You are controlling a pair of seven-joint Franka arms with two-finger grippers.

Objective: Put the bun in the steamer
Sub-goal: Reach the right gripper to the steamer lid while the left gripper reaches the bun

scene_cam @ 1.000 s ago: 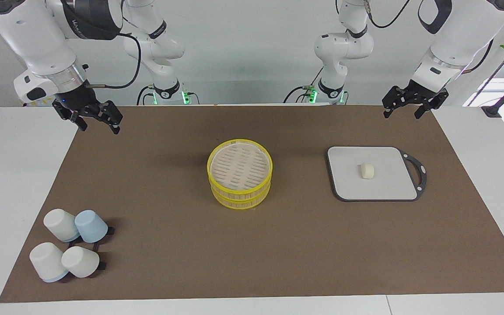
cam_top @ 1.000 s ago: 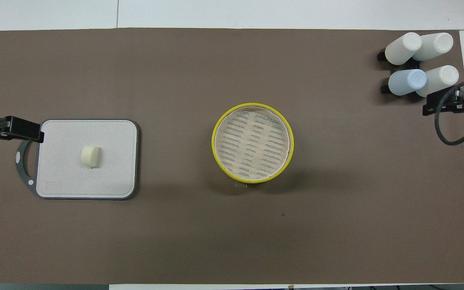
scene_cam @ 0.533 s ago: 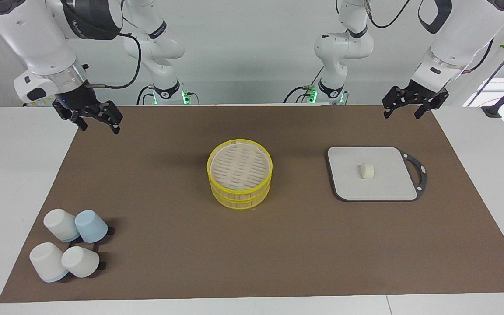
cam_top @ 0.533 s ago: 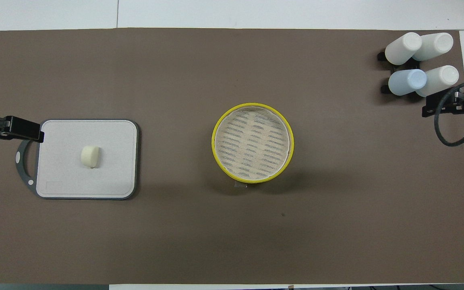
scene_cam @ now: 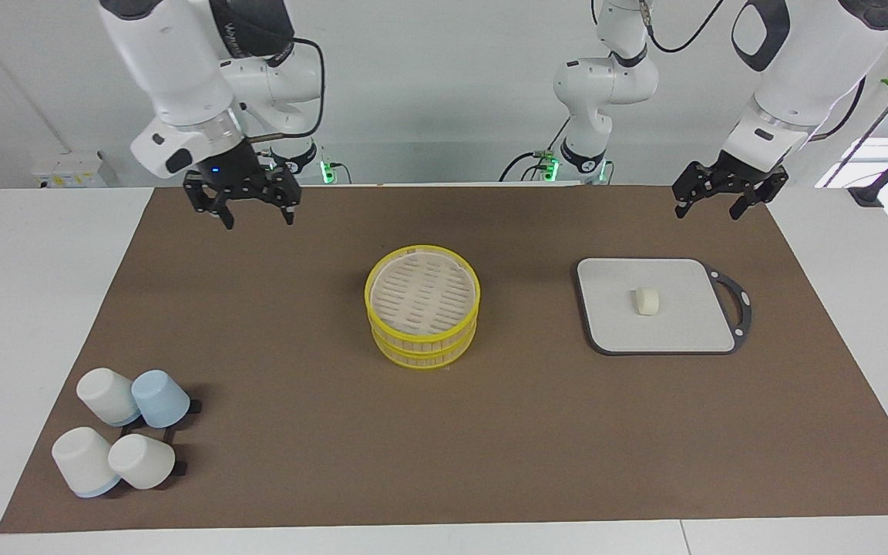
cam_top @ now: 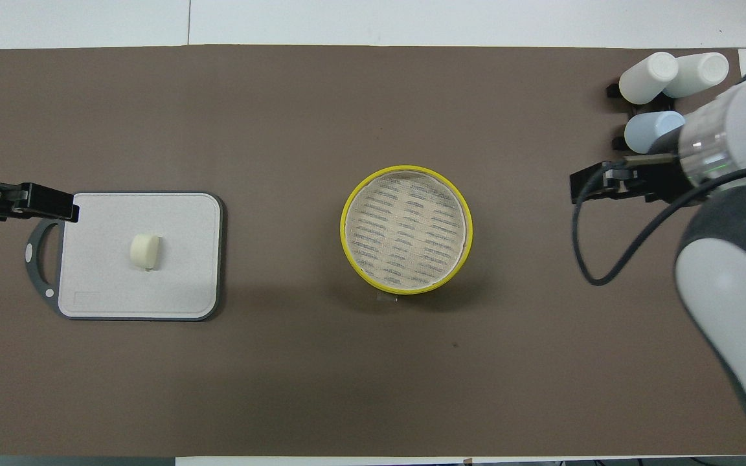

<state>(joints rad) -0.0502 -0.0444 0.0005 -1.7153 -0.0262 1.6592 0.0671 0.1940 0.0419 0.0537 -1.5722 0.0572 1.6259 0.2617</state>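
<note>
The bun (scene_cam: pixel 647 301) lies on the grey square board (scene_cam: pixel 683 327), toward the left arm's end of the table; in the overhead view the bun (cam_top: pixel 145 251) sits near the middle of the board (cam_top: pixel 179 285). The steamer (scene_cam: pixel 422 304), with yellow rims and a slotted top, stands at the table's middle and also shows in the overhead view (cam_top: pixel 406 228). My left gripper (scene_cam: pixel 710 210) is open and empty, raised above the mat by the board's handle end (cam_top: pixel 43 202). My right gripper (scene_cam: pixel 257 220) is open and empty, raised over the mat between the steamer and the right arm's end (cam_top: pixel 596 184).
Several white and blue cups (scene_cam: pixel 124 435) lie grouped on small black stands at the right arm's end, farther from the robots than the steamer; they also show in the overhead view (cam_top: pixel 664 84). A brown mat (scene_cam: pixel 444 447) covers the table.
My right arm has swung in from the table's edge toward the steamer, its gripper still raised. The left gripper has barely shifted. Bun, steamer and cups have not moved.
</note>
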